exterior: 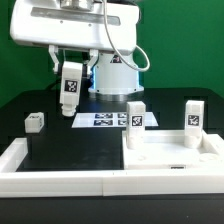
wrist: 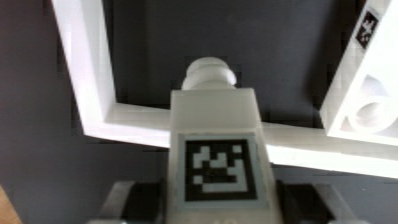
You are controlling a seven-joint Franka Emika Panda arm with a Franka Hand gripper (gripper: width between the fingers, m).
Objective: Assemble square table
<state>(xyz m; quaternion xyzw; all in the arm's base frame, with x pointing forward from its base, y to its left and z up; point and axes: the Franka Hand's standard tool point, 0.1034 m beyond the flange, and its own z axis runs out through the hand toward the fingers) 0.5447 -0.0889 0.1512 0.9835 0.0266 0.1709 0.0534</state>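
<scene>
My gripper (exterior: 69, 82) is shut on a white table leg (exterior: 71, 93) with a black-and-white tag and holds it tilted in the air above the black table, at the exterior view's left of the marker board (exterior: 105, 120). In the wrist view the leg (wrist: 217, 140) fills the middle between my fingers (wrist: 128, 200), its rounded tip pointing away. The square slab (exterior: 175, 158) lies at the front right. Two legs (exterior: 135, 116) (exterior: 191, 117) stand upright on it. A fourth leg (exterior: 35, 122) lies on the table at the left.
A long white border rail (exterior: 40, 175) runs along the front and left of the table; it also shows in the wrist view (wrist: 98, 95). The robot's white base (exterior: 112, 75) stands behind the marker board.
</scene>
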